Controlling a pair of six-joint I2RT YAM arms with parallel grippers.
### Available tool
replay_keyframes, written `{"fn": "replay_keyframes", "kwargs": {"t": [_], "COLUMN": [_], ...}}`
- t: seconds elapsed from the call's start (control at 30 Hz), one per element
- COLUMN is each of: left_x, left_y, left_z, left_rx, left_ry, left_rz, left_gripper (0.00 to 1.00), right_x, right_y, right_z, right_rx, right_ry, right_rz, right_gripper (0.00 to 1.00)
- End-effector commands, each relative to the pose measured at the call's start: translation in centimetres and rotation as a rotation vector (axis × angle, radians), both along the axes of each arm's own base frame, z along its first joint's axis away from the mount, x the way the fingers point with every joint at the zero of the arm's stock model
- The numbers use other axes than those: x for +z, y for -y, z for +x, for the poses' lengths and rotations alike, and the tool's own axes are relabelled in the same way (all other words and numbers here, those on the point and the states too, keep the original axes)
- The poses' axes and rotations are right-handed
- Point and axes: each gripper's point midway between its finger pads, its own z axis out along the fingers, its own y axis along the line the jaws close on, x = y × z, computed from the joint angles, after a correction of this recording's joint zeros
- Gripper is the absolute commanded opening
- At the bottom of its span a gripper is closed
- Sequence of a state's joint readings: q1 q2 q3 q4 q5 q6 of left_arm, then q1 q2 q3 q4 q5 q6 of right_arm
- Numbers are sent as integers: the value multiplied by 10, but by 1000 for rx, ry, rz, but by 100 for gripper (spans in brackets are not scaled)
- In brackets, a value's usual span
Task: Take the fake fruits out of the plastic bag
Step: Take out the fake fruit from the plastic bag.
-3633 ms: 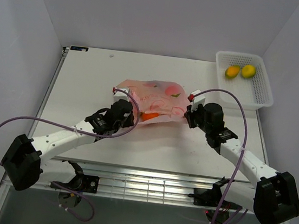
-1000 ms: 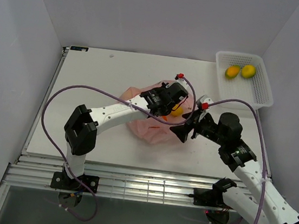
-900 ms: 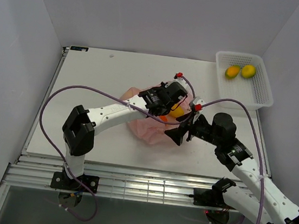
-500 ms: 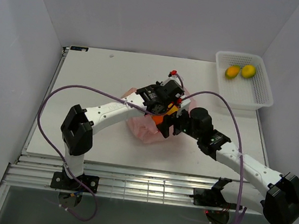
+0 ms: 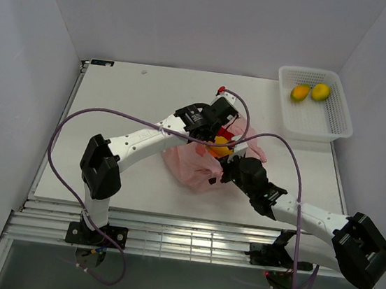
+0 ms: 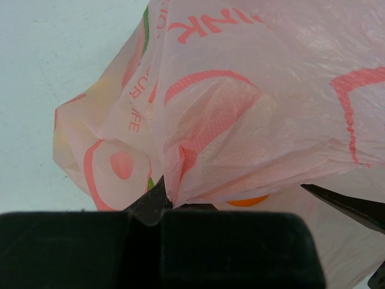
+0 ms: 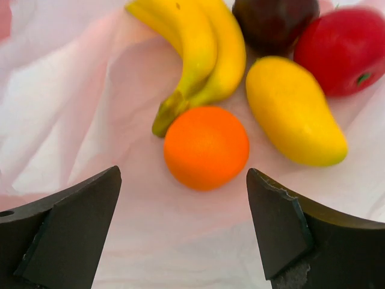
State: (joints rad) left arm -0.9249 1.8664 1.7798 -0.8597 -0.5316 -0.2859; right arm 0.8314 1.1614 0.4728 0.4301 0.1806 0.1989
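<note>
The pink plastic bag point(image 5: 189, 164) lies mid-table with its mouth lifted. My left gripper point(image 5: 222, 122) is shut on a pinched fold of the bag's edge point(image 6: 174, 174) and holds it up. My right gripper point(image 5: 222, 172) reaches into the bag's mouth and is open. In the right wrist view its fingers point(image 7: 72, 223) stand wide on either side of an orange point(image 7: 206, 147), short of touching it. Behind the orange, inside the bag, lie a banana point(image 7: 201, 54), a yellow mango point(image 7: 295, 111), a red apple point(image 7: 346, 51) and a dark purple fruit point(image 7: 274, 21).
A white mesh basket point(image 5: 338, 124) stands at the back right with two yellow fruits point(image 5: 310, 92) in it. Purple cables loop over both arms. Grey walls close in the table on three sides.
The right arm has swung left and lower, pushing its open gripper into the bag's mouth. The left gripper has drawn the bag's edge up and back a little.
</note>
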Motion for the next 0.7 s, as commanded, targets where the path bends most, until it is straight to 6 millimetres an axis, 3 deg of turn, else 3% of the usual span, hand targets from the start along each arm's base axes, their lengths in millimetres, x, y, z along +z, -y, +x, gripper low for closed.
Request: {"fn": "replay_keyframes", "kwargs": {"t": [0.0, 0.27, 0.67], "left_x": [17, 20, 27], "left_y": [-1, 5, 7], "left_z": [-1, -8, -17], "left_rx": [24, -27, -56], "left_ry": [-7, -35, -43], "left_rz": [-117, -184, -229], "left_gripper": [0, 0, 0], "right_x": [22, 19, -10], "right_y": [-2, -13, -34], "right_z": [-6, 6, 36], "right_rx": [10, 39, 17], "right_ry": [64, 106, 82], "right_rz": [130, 63, -33], "right_gripper": [90, 90, 90]}}
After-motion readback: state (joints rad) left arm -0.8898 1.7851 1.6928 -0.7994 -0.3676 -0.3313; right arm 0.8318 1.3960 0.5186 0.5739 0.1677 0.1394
